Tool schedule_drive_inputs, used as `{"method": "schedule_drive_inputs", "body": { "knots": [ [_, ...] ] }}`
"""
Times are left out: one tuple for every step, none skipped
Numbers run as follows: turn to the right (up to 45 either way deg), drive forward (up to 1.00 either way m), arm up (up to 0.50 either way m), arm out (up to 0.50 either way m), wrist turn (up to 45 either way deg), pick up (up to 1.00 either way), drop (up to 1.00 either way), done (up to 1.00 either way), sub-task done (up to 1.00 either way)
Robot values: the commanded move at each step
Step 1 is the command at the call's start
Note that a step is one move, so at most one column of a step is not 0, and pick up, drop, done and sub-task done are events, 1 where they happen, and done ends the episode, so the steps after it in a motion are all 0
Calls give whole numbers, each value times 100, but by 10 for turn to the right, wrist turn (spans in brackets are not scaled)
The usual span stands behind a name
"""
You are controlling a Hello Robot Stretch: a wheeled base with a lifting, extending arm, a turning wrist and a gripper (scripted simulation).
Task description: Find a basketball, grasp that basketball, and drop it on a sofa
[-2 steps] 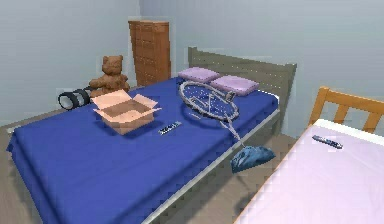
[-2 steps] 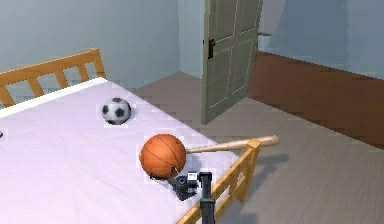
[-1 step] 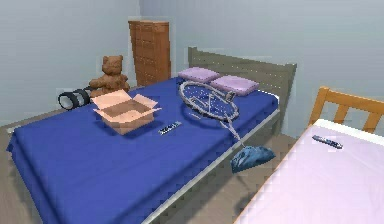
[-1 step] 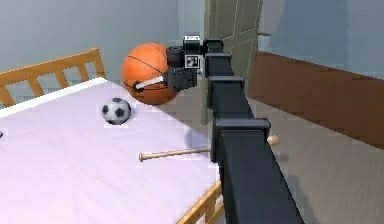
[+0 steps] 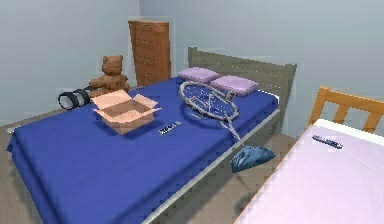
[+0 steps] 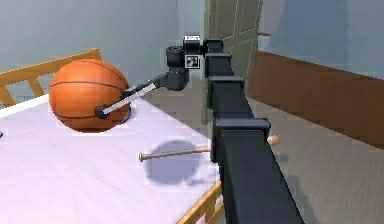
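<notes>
An orange basketball [image 6: 85, 92] is up in the air at the left, over a pale lilac bed [image 6: 80, 170] in the arm side view. My gripper [image 6: 104, 108] reaches leftward from the dark arm [image 6: 235, 120], and its thin fingers [image 6: 135, 93] end against the ball's front. The ball is above the bed, with its shadow well off to the right, so I can tell that the gripper holds it. The same bed's corner [image 5: 320, 180] appears at the forward view's lower right.
A wooden bat [image 6: 190, 151] lies on the lilac bed near the arm. A wooden headboard [image 5: 345, 105] stands at the end of that bed. Ahead is a blue bed [image 5: 90, 160] carrying a cardboard box [image 5: 125, 108], teddy bear [image 5: 110, 75], racket [image 5: 208, 100] and pillows [image 5: 235, 83]. A dresser [image 5: 150, 50] stands beyond it.
</notes>
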Motion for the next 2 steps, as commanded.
{"method": "schedule_drive_inputs", "body": {
  "knots": [
    [0,0,0,0,-450,0,0,0,0],
    [0,0,0,0,-90,0,0,0,0]
  ]
}}
